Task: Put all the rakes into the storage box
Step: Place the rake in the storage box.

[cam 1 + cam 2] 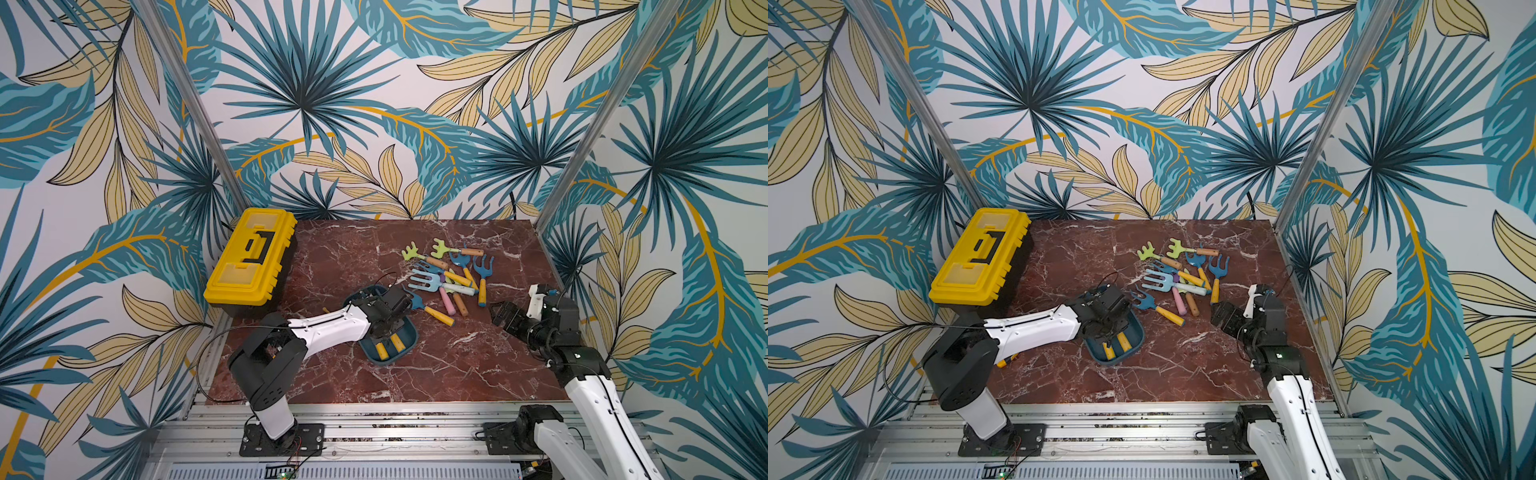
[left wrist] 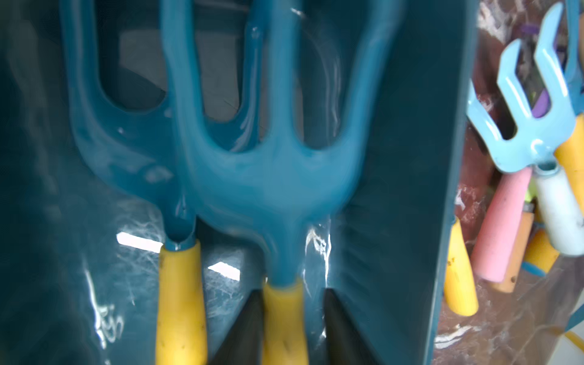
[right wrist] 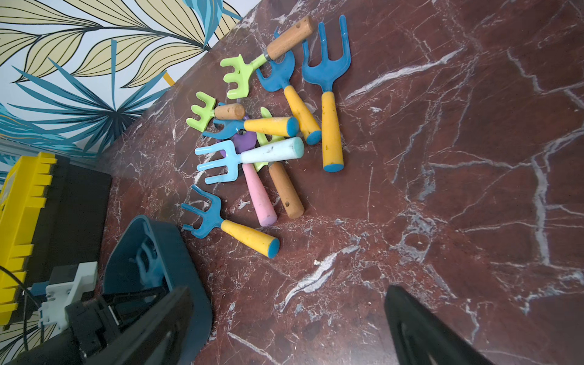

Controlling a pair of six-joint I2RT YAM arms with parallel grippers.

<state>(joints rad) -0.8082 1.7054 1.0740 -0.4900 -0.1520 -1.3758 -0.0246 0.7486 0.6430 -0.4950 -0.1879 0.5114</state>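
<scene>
The storage box (image 1: 410, 332) is a shallow teal tray at the middle of the marble table (image 1: 457, 365); it also shows in a top view (image 1: 1136, 332). Two dark blue rakes with yellow handles lie in it. My left gripper (image 2: 292, 292) hangs over the box, open a little around the handle of one rake (image 2: 268, 177): one finger lies against the handle, the other stands off it. That rake is blurred. The other rake (image 2: 126, 142) lies beside it. My right gripper (image 3: 289, 289) is open and empty over bare marble, right of the box (image 3: 177, 252).
A pile of several toy rakes (image 1: 449, 274) lies behind and right of the box, with one blue rake (image 3: 230, 226) closest to it. A yellow toolbox (image 1: 249, 257) stands at the table's back left. Patterned walls close in three sides.
</scene>
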